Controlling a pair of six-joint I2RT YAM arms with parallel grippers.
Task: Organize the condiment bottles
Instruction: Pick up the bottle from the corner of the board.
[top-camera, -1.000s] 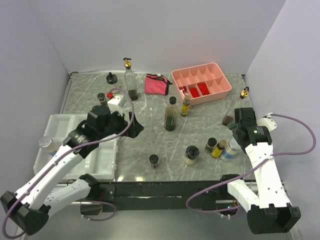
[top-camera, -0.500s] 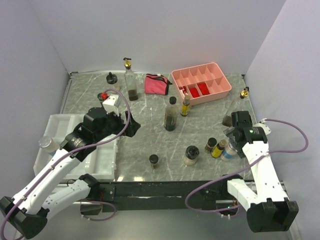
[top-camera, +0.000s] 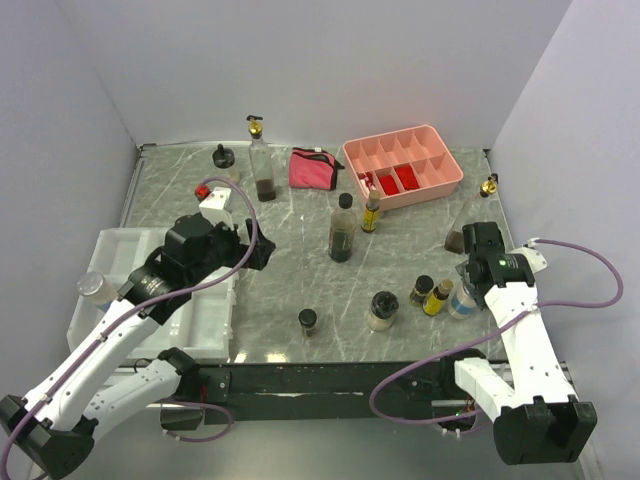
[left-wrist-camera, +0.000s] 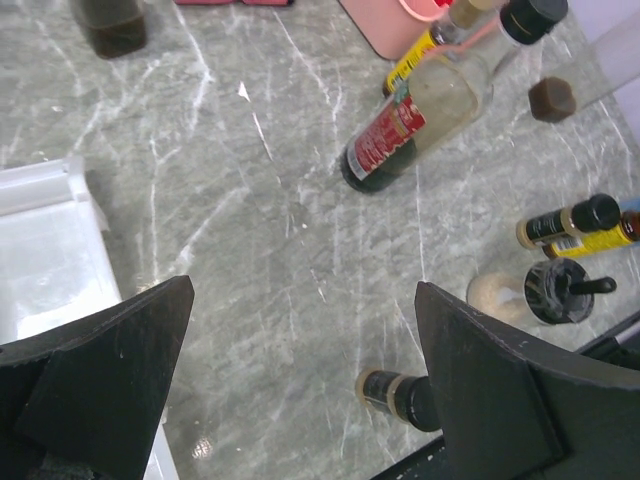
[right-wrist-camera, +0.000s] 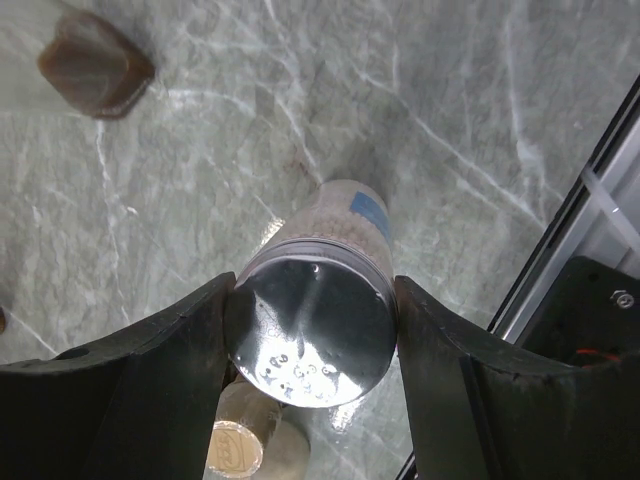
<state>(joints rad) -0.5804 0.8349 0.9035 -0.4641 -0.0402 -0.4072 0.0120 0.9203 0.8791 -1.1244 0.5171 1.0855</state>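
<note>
Condiment bottles stand scattered on the marble table (top-camera: 300, 270). My right gripper (top-camera: 474, 278) is shut on the silver-lidded jar (top-camera: 461, 300), both fingers pressed against its lid (right-wrist-camera: 310, 330); the jar stands on the table near the right front. Beside it are a yellow bottle (top-camera: 437, 297) and a black-lidded spice jar (top-camera: 421, 290). My left gripper (top-camera: 255, 250) is open and empty above the table's left middle. A dark bottle with a red label (left-wrist-camera: 415, 120), a small spice jar (left-wrist-camera: 400, 395) and a black-lidded jar (left-wrist-camera: 545, 292) show below it.
A white tray (top-camera: 115, 255) at the left holds a jar (top-camera: 92, 287). A pink compartment tray (top-camera: 445, 170) and pink pouch (top-camera: 312, 167) lie at the back. A tall gold-topped bottle (top-camera: 262, 165) stands at the back, another (top-camera: 465, 225) at the right edge.
My right gripper moved toward the near edge, over the silver-lidded jar, and its fingers now sit around the lid. My left gripper drew back slightly to the left.
</note>
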